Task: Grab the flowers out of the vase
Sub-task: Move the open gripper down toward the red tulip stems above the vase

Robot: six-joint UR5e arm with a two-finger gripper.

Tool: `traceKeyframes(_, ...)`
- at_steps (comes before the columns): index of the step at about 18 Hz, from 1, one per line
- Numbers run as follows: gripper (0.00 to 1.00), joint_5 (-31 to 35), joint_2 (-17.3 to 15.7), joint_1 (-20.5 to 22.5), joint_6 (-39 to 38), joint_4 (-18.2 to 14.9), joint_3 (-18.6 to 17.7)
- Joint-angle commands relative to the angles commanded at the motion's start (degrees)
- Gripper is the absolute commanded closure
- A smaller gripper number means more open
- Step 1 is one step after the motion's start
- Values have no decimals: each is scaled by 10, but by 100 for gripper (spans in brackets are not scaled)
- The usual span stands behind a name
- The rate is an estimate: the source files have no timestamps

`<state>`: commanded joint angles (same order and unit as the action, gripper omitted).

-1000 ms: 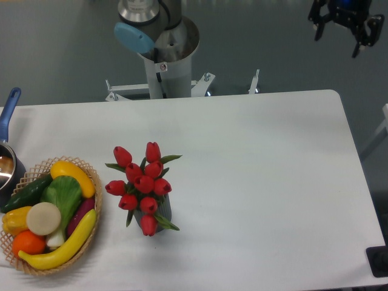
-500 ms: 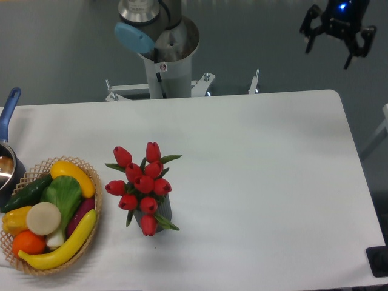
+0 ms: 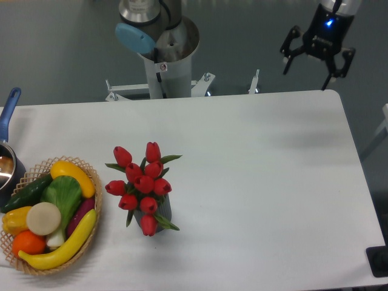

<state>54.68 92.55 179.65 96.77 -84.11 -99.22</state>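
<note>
While you watch the single fixed view, note that the gripper (image 3: 310, 62) sits at about two o'clock from the frame centre, above the far right corner of the table (image 3: 260, 182), with its two fingers spread apart and nothing between them. Across the last second it has slid leftward and lower in the picture, from the top right corner toward the table edge. You can read that as the start of the approach: the arm is closing in on the work area, but it is well apart from the target, so the pick itself has not begun.

Look for the flowers (image 3: 143, 185) at about eight o'clock from centre, left of the middle of the table, standing in the vase (image 3: 161, 212), of which only a sliver of ribbed grey wall shows under the buds and leaves. They have not shifted over these frames. Seen from overhead, the bunch runs mostly toward the camera, so its long axis is near vertical, stems down in the vase and red buds pointing up; in the picture the heads fan out toward twelve o'clock.

Just to the left, at nine o'clock from the bunch, you have a wicker basket (image 3: 97, 200) of fruit and vegetables, and a blue-handled pot (image 3: 8, 112) at the table's left edge.
</note>
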Motion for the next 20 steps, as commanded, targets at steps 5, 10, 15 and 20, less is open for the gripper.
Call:
traceKeyframes(5, 0, -62, -7, -40, -1, -1, -36)
traceKeyframes(10, 0, -132, -11, -62, -3, -1, -52)
traceKeyframes(15, 0, -145, -8, -118, -17, -1, -56)
traceKeyframes(20, 0, -198, 4, -176, -44, 1, -58)
